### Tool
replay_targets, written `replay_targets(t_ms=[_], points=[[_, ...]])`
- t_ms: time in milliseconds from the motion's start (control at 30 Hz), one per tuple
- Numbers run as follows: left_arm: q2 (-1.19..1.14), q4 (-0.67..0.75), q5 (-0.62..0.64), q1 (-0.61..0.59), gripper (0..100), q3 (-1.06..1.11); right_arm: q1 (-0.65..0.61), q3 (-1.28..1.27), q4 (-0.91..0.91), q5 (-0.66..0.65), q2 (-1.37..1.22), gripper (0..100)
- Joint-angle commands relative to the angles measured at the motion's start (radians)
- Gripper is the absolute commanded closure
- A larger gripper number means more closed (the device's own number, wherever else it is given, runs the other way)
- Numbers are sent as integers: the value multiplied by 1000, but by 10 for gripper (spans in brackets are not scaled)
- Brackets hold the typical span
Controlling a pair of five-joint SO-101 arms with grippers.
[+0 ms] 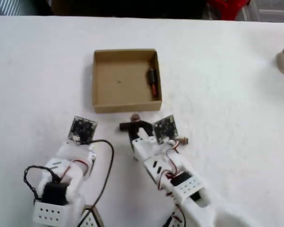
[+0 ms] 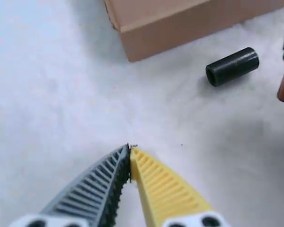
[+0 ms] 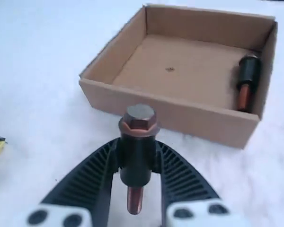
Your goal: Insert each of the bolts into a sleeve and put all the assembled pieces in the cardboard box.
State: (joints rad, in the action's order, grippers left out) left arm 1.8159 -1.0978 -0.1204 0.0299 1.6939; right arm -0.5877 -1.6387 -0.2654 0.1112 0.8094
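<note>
Right gripper (image 3: pixel 137 145) is clamping the sleeved bolt (image 3: pixel 135 163) with the wall of the cardboard box (image 3: pixel 180 118) just ahead, so a low advance would be risking a collision knocking the bolt loose.

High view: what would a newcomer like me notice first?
The cardboard box near the table's middle, with one sleeved bolt lying against its right wall. Just in front of it, the right arm's jaws clamp a second bolt in its black sleeve; a loose sleeve lies nearby.

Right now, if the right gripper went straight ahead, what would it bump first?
Probably the near wall of the brown cardboard box; its held copper bolt in the black sleeve would touch first.
</note>
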Motion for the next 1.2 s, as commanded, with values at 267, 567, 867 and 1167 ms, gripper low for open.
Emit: replay_targets(t_ms=[267,567,867,1167], points=[[10,-8,-14,-7,977,-2,54,92,607,-166,406,981],[10,-8,-14,-7,977,-2,134,310,998,-172,403,981],[10,-8,-15,-7,977,-2,179,572,1159,-175,229,981],[10,-8,-17,-7,977,-2,179,951,1254,-170,-104,981]])
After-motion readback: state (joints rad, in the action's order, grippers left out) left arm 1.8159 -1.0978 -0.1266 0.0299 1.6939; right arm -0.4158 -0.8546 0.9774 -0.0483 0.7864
